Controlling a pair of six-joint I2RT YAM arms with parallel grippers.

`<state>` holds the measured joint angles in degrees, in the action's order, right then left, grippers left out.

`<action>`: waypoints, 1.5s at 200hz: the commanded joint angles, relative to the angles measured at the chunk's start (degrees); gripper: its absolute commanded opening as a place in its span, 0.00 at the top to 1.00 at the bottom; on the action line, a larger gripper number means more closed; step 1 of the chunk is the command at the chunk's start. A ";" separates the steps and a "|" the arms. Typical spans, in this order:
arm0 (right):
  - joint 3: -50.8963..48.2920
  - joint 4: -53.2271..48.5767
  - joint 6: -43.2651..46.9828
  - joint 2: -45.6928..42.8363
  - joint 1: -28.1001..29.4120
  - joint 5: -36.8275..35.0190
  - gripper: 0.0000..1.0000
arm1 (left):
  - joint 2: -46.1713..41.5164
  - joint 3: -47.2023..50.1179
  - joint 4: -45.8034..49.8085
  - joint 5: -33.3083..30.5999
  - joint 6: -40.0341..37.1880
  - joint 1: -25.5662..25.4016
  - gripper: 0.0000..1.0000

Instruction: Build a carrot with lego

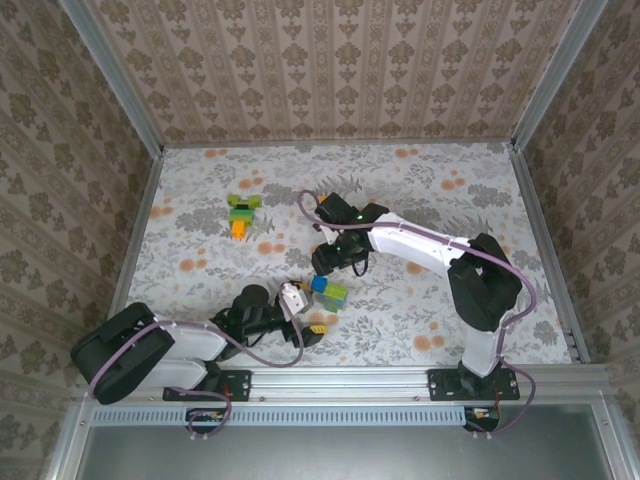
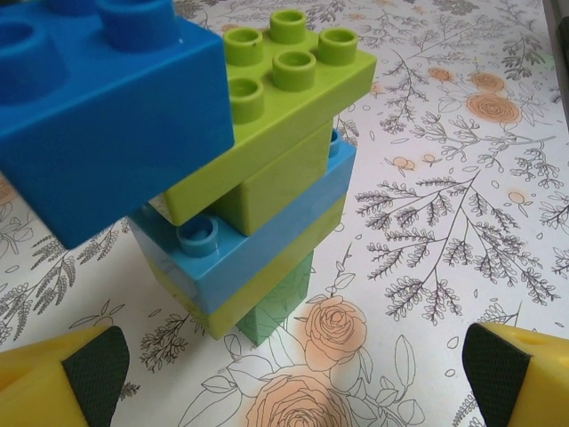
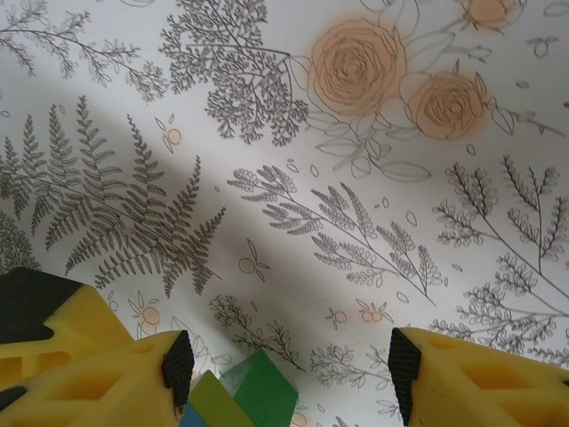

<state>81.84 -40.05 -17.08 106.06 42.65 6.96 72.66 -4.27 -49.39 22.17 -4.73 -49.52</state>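
The carrot point(image 1: 242, 213) lies on the far left of the floral table: lime and dark green bricks form its top, an orange brick its tip. Both grippers are apart from it. A stack of lego point(image 1: 329, 291) stands mid-table, with blue, lime and light blue bricks on a green base point(image 2: 277, 307). My left gripper point(image 2: 289, 382) is open with only table between its fingers, and the stack stands just ahead of it. My right gripper point(image 3: 289, 369) hangs open over the stack's far side. The stack's green and lime corner point(image 3: 258, 396) shows near its left finger point(image 3: 133, 374).
Patterned walls with metal posts point(image 1: 115, 80) box in the table on three sides. A metal rail point(image 1: 400, 378) carrying the arm bases runs along the near edge. Open floral table point(image 1: 450, 200) stretches to the right and back.
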 commanded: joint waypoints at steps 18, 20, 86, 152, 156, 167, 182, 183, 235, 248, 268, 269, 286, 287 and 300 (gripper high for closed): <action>3.41 -1.18 3.78 0.55 0.38 2.36 0.37 | 1.24 -2.38 0.00 0.14 -1.50 0.28 0.00; 3.52 -1.30 3.87 0.55 0.40 2.29 0.37 | 1.32 -2.44 -0.01 0.21 -1.48 0.36 0.00; 22.08 -8.16 5.46 10.90 -3.88 -13.99 0.27 | 0.99 -2.48 -0.98 2.08 -0.20 3.09 0.00; 54.22 -15.80 11.00 37.34 -11.37 -11.21 0.24 | 2.30 -3.72 0.86 1.06 1.30 4.41 0.00; 54.58 -15.30 11.41 37.80 -11.65 -10.73 0.24 | 2.39 -3.74 0.94 0.92 1.32 4.47 0.00; 54.39 -13.73 12.35 38.33 -12.38 -9.68 0.24 | 2.48 -3.89 1.20 0.60 1.39 4.62 0.00; 53.19 -11.64 13.57 38.52 -13.26 -8.54 0.24 | 2.74 -4.07 1.43 0.24 1.48 4.80 0.00; 53.09 -11.50 13.61 38.52 -13.28 -8.36 0.24 | 2.78 -4.07 1.46 0.24 1.48 4.88 0.00; 50.60 -6.47 15.64 38.82 -14.79 -1.59 0.23 | 3.54 -4.73 1.79 0.22 1.57 5.22 0.00; 51.10 -6.09 16.10 39.25 -14.79 -0.17 0.22 | 3.54 -4.78 1.91 0.15 1.56 5.31 0.00; 54.27 -7.16 16.46 41.06 -14.79 0.43 0.22 | 3.44 -4.72 1.84 0.15 1.57 5.42 0.00; 54.46 -7.19 16.46 41.20 -14.79 0.43 0.22 | 3.45 -4.75 1.84 0.15 1.57 5.45 0.00; 56.24 -7.07 16.55 42.42 -14.80 0.50 0.23 | 3.25 -4.60 1.74 0.15 1.61 5.41 0.00; 56.28 -7.02 16.55 42.49 -14.79 0.55 0.22 | 3.22 -4.60 1.74 0.15 1.63 5.40 0.00; 57.34 -6.79 16.25 43.44 -14.88 1.06 0.23 | 3.19 -4.51 1.62 0.15 1.70 5.45 0.00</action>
<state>135.83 -47.03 -1.63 146.87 27.90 5.63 75.92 -7.81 -48.10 22.41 -4.01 -44.47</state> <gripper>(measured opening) 0.773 0.994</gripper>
